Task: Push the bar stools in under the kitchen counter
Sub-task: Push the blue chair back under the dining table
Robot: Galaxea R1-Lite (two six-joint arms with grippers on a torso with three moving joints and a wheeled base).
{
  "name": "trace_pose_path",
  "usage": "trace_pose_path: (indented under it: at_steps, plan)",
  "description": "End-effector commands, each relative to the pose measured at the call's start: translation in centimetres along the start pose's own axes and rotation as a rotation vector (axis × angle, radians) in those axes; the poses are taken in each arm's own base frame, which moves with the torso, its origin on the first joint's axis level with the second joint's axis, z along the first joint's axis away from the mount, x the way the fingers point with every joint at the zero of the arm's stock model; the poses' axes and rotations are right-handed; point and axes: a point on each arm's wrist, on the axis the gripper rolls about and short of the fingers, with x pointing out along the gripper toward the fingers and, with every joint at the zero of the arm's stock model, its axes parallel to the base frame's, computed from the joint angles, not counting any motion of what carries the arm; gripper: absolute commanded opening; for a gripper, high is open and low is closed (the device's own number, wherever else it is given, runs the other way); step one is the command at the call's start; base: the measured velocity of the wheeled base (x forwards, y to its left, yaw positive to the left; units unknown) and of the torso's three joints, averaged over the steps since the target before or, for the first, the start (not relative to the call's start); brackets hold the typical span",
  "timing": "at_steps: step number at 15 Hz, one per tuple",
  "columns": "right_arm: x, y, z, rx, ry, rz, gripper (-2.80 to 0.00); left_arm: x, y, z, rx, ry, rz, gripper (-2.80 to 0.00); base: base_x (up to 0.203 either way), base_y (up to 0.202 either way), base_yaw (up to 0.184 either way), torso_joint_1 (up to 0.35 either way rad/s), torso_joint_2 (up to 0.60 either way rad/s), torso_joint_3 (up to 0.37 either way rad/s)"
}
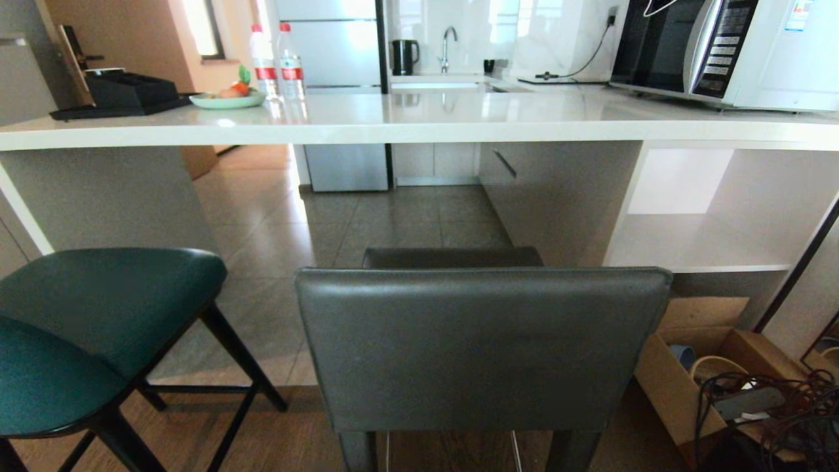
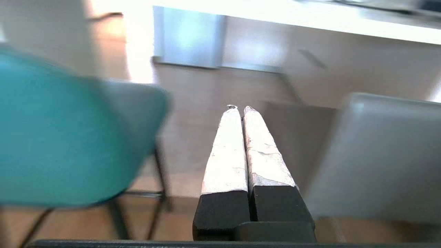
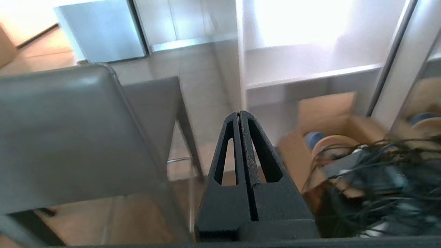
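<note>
The grey bar stool (image 1: 482,344) stands straight ahead with its square back toward me and its seat short of the kitchen counter (image 1: 419,118). The teal bar stool (image 1: 92,328) stands at the left, turned at an angle, also out from under the white slab. Neither arm shows in the head view. My left gripper (image 2: 240,108) is shut and empty, hanging in the gap between the teal stool (image 2: 69,137) and the grey stool (image 2: 382,158). My right gripper (image 3: 240,113) is shut and empty, to the right of the grey stool's back (image 3: 65,137).
An open cardboard box (image 1: 704,373) with tangled cables (image 1: 786,406) sits on the floor at the right, by the counter's open shelf (image 1: 701,242). A microwave (image 1: 721,49), two bottles (image 1: 275,62), a plate (image 1: 226,98) and a black tray (image 1: 124,95) stand on the counter.
</note>
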Motion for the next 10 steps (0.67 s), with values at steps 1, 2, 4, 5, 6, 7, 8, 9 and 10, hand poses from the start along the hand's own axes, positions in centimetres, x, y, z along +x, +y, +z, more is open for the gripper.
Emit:
trace_pose_path:
  at_steps: [1,2,4,5,6,7,8,9,10]
  plan:
    - [-1.8,0.0,0.0,-0.018,-0.075,-0.004,-2.8,-1.4,0.0,0.5,0.005,-0.041,0.074,-2.8,0.0,0.0,0.0,0.0,0.0,0.0]
    - [-1.8,0.0,0.0,-0.036,-0.075,-0.003,-2.8,-1.5,-0.1,0.6,0.011,-0.038,0.088,-2.8,0.0,0.0,0.0,0.0,0.0,0.0]
    - [-1.6,0.0,-0.2,-0.04,-0.066,0.0,-2.8,-1.4,0.0,0.2,0.036,-0.022,0.087,-2.8,0.0,0.0,0.0,0.0,0.0,0.0]
    - [-1.6,0.0,-0.1,-0.041,-0.066,0.0,-2.8,-1.4,-0.1,0.2,0.037,-0.02,0.097,-2.8,0.0,0.0,0.0,0.0,0.0,0.0]
    - [-1.6,0.0,0.0,-0.041,-0.067,0.0,-2.8,-1.5,-0.3,0.2,0.048,-0.017,0.137,-2.8,0.0,0.0,0.0,0.0,0.0,0.0]
    - [-1.4,0.0,0.1,-0.043,-0.061,0.001,-2.8,-1.7,-0.6,-0.1,0.069,-0.012,0.182,-2.8,0.0,0.0,0.0,0.0,0.0,0.0]
    - [-1.2,0.0,-0.1,-0.043,-0.049,0.013,-2.8,-1.8,-0.9,-0.6,0.087,-0.005,0.174,-2.8,0.0,0.0,0.0,0.0,0.0,0.0]
    - [-1.0,0.0,-0.5,-0.042,-0.036,0.023,-2.8,-2.4,-1.0,-1.5,0.096,-0.004,0.111,-2.8,0.0,0.0,0.0,0.0,0.0,0.0]
    - [-1.1,0.0,-0.7,-0.043,-0.04,0.026,-2.8,-3.3,-0.9,-2.8,0.099,-0.014,0.026,-2.8,0.0,0.0,0.0,0.0,0.0,0.0]
